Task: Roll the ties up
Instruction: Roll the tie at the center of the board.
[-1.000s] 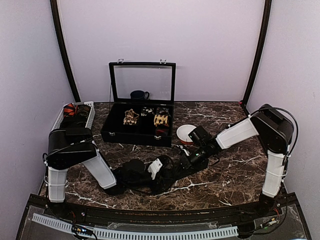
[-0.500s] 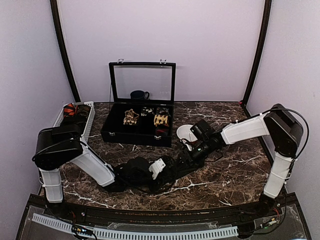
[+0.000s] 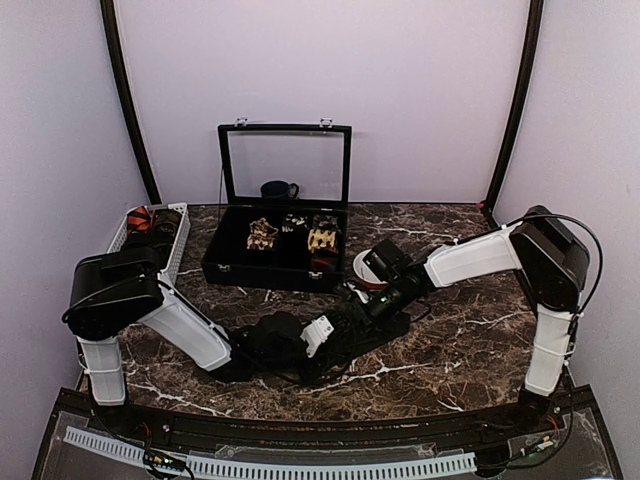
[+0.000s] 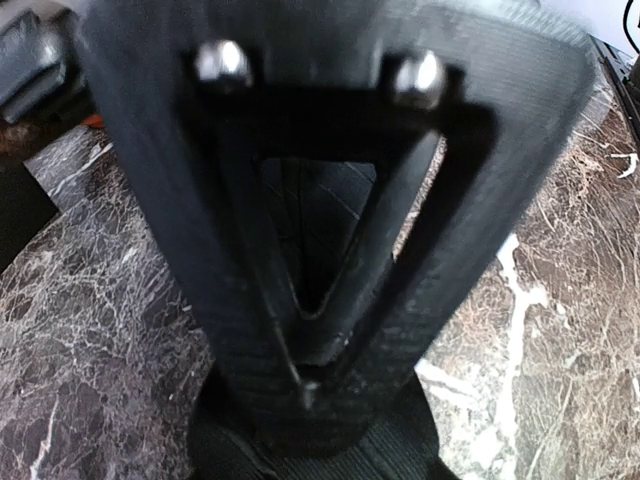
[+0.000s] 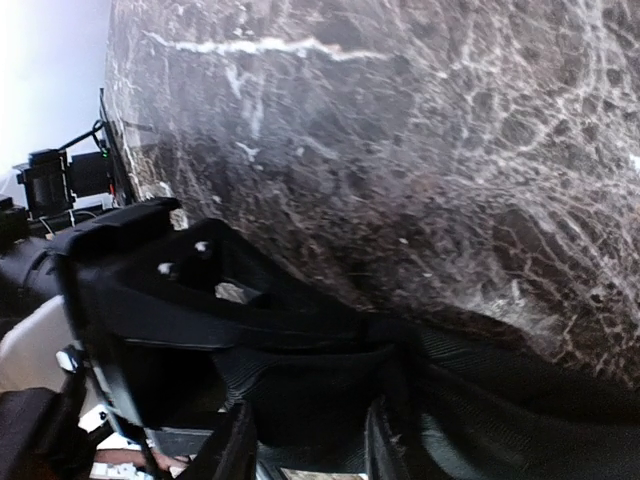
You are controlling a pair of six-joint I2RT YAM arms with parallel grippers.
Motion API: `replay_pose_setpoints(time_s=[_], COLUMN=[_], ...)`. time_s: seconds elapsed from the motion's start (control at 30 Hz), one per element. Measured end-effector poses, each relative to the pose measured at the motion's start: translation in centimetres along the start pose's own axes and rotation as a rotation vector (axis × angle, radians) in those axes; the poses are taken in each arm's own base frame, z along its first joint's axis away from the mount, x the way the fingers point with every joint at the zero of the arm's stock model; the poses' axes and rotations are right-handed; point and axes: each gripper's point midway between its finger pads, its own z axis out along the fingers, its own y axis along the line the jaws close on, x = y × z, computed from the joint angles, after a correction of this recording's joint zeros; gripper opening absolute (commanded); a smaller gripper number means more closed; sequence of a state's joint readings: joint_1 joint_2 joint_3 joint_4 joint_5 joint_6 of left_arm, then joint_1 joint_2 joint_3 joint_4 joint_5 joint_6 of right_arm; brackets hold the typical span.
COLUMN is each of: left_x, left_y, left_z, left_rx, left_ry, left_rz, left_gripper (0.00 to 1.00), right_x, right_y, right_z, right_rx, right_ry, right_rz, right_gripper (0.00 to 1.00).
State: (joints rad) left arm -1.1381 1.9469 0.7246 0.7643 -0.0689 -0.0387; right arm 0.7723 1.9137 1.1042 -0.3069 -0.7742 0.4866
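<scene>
- Since a second ago: right claw (image 5: 305, 445) pulled back-left toward white bowl (image 3: 368, 268), left shoulder swung outward. Reads as repositioning mid-roll, roll not finished.
- Location: black tie (image 5: 480, 400) down on marble surface (image 3: 470, 340), bunched between both claws, front-centre.
- State, left claw (image 4: 305, 385): tips pinched together on tie fabric.
- State, right claw: fingers apart, dark fabric between them; gripping or not, cannot tell.
- No readable brands, labels or text anywhere.

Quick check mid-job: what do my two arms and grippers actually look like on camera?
The left arm and right arm match: white tapered links, bulky black joint housings. A thin black cable loops past the right elbow. The left gripper and right gripper are black; the left's ribbed fingers carry two silver screws.
</scene>
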Motion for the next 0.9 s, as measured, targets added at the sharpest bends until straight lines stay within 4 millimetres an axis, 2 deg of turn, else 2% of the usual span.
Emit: replay_pose_setpoints(time_s=[0.03,0.13,0.23,0.33,0.43,0.8,0.9], left_x=[0.0,-0.1,0.0,0.0,0.2,0.9,0.4], left_y=[0.0,0.0,0.0,-0.1,0.0,0.1,0.1], left_z=[0.0,0.1,0.1,0.1,-0.1,-1.7,-1.7], left_rx=[0.000,0.000,0.000,0.003,0.003,0.007,0.007], left_ry=[0.002,0.005,0.009,0.009,0.009,-0.041,-0.071], left_rz=[0.000,0.000,-0.002,-0.010,-0.009,0.032,0.032], left_gripper=[0.39,0.42,0.51,0.67,0.74,0.80,0.81], right_x=[0.1,0.3,0.4,0.2,0.3,0.2,0.1], right_y=[-0.2,-0.3,-0.4,-0.6,-1.2,-4.7,-5.1], right_z=[0.2,0.3,0.3,0.1,0.0,-1.1,-1.4], right_rx=[0.002,0.000,0.001,-0.003,-0.006,-0.012,-0.023], right_ry=[0.007,0.016,0.020,0.011,0.006,-0.021,-0.022], right_rz=[0.003,-0.010,-0.014,-0.012,-0.003,0.087,0.098], right_gripper=[0.25,0.00,0.00,0.00,0.00,0.00,0.00])
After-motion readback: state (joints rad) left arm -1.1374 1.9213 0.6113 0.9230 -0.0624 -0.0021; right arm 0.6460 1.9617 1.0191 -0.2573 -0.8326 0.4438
